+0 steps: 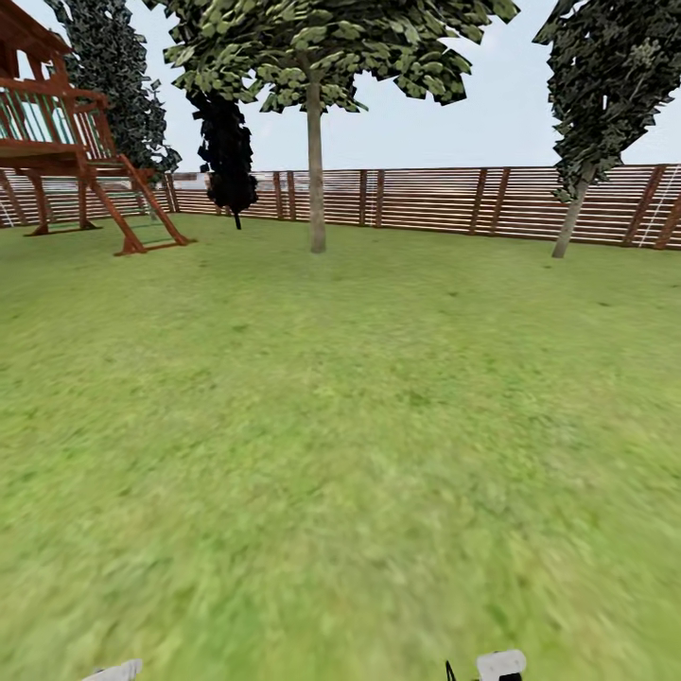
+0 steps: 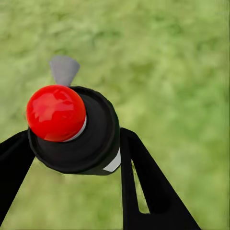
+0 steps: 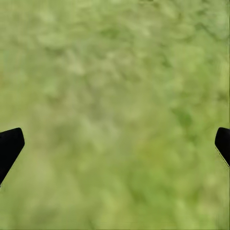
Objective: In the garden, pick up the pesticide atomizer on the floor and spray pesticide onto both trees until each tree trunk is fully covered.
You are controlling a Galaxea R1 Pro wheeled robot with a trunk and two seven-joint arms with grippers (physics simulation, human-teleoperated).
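Note:
In the left wrist view, my left gripper (image 2: 74, 136) is shut on the pesticide atomizer (image 2: 91, 139). It is a dark bottle with a round red top (image 2: 56, 112), a sliver of white label and a grey nozzle-like piece (image 2: 64, 70) beyond it. Blurry green grass lies below it. My right gripper (image 3: 117, 141) is open over bare grass, with nothing between its black fingertips (image 3: 9, 143). Far ahead in the head view stand two trees. One has a straight grey-tan trunk (image 1: 316, 180). The other, at the right, has a leaning trunk (image 1: 570, 225).
A reddish-brown slat fence (image 1: 426, 200) runs behind the trees. A wooden play tower with a ladder (image 1: 66, 142) stands at the far left, and a black cypress-like tree (image 1: 227, 151) beside it. Open lawn (image 1: 340, 426) stretches from me to the trees.

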